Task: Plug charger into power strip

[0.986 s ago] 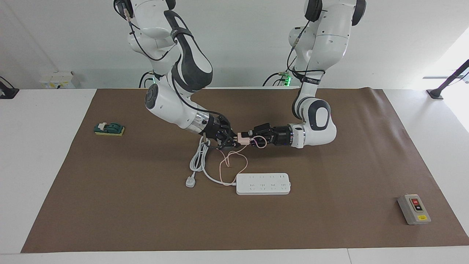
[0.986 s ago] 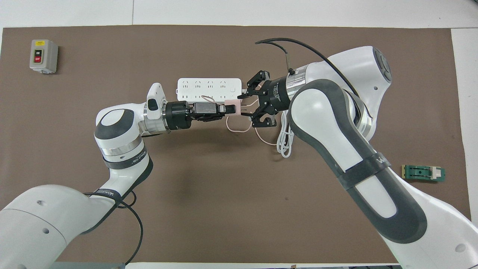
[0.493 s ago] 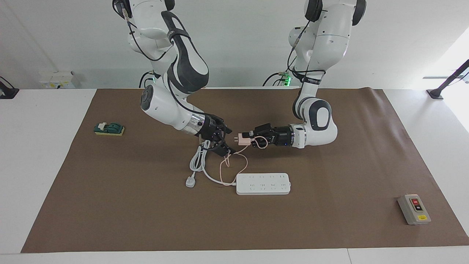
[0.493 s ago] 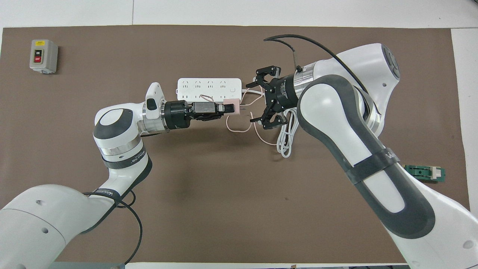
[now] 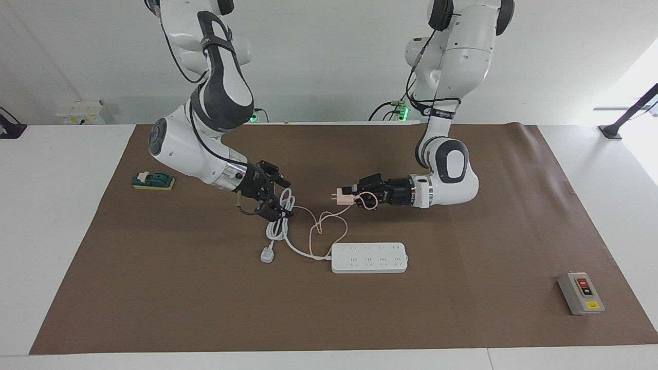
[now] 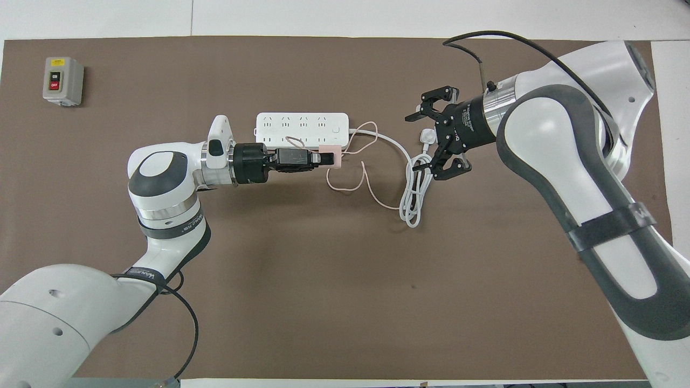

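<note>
Charger (image 5: 340, 197) is clamped in the left tool (image 5: 348, 197), held up over the desk (image 5: 462, 318) with its prongs pointing toward the right arm's end; its pink cable (image 5: 329, 226) droops in loops to the brown mat (image 5: 154, 288) just on the robots' side of the strip (image 5: 369, 257). Across the facing view: a green block (image 5: 152, 180) lies by the mat's edge at the right arm's end; the right tool (image 5: 271, 198), fingers spread and gripping nothing, hangs over the coiled white cord (image 5: 280, 226); the white plug (image 5: 266, 255) lies on the mat beside the strip, toward the right arm's end; the strip lies flat, sockets up, mid-mat, farther from the robots than the charger's loops; a grey box (image 5: 581, 293) with red and black buttons sits at the left arm's end, farther from the robots than the strip. From overhead the charger (image 6: 329, 158) covers the strip's (image 6: 302, 122) nearer edge.
</note>
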Available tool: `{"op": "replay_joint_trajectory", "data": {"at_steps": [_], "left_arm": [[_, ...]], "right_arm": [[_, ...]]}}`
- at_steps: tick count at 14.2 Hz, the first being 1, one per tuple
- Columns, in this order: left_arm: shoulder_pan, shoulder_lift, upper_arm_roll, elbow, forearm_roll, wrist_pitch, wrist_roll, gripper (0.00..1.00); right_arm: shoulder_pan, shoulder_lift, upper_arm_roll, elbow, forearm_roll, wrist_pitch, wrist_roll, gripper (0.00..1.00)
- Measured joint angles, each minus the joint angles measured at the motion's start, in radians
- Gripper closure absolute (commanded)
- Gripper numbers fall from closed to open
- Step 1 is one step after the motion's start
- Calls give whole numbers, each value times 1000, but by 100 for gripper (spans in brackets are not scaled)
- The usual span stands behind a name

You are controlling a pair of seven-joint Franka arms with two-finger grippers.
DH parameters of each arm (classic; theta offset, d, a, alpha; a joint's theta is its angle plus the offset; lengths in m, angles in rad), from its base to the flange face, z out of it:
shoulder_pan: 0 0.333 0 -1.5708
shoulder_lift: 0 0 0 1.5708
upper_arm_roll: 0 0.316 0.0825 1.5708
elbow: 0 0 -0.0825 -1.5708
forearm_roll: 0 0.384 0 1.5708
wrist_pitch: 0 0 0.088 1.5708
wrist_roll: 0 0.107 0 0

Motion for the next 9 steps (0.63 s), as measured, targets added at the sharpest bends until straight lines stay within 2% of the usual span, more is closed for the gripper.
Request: {"op": "replay_joint_trajectory", "data": {"at_steps": [4,9], "left_arm": [[23,-13,26,66,189,23,-117,100],[43,-85,47,136,493,21,-379,100]], "right_arm": [[-44,-26,-1,0,-92,-70,-8,0],[-127,-63,-2,1,-182,-191,-165,0]]}}
